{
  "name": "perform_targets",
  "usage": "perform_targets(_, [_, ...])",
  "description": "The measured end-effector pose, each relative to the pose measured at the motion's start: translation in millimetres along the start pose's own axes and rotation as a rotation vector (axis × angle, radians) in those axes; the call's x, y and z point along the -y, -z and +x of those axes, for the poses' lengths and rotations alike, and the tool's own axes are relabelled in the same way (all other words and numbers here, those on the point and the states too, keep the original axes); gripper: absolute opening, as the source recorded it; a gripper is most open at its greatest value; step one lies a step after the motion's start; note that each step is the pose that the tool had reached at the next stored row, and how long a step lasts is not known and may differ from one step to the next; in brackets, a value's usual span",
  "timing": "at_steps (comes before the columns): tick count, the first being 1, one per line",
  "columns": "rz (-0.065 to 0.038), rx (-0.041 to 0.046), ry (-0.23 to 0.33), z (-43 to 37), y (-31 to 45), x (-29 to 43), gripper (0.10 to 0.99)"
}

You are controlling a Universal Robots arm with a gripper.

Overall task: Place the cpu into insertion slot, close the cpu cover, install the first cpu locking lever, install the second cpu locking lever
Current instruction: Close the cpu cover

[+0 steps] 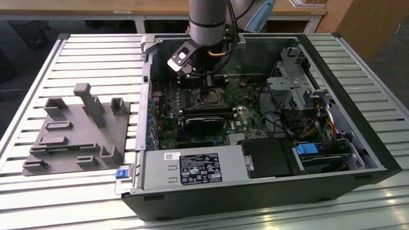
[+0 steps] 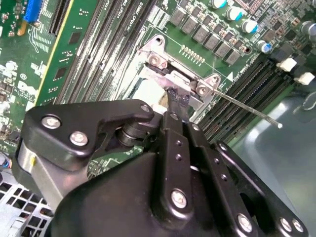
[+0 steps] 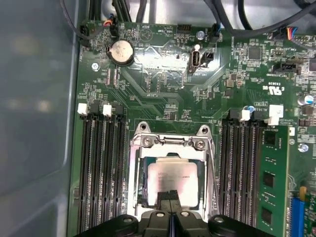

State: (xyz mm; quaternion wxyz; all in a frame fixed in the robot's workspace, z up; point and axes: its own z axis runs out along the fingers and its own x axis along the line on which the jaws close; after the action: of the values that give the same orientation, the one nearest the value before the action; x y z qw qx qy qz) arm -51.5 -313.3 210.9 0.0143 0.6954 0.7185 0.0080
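cpu [image 3: 173,177] seated in insertion slot [image 3: 142,188]; cpu cover [image 3: 170,142] appears lowered over it. gripper [image 3: 170,194] clenched, empty, tips at the cover edge. one locking lever [image 2: 247,106] stands free, unlatched; lever installation judged outstanding

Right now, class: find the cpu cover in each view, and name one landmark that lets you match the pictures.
Exterior view: the cover sits near the picture's middle, directly beneath the gripper.
First wrist view: the cover frames the cpu, between the memory slots.
Second wrist view: the cover's screwed edge shows just beyond the gripper.
Shared landmark: the gripper, its tip at the cover in every view.
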Motion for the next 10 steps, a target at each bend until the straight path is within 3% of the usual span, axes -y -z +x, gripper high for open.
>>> perform_targets(5, [-0.002, -0.0001, 0.000, 0.3, 0.0, 7.5, 0.106])
perform_targets(10, [-0.002, 0.0001, 0.000, 0.3, -2.1, 9.2, 0.106])
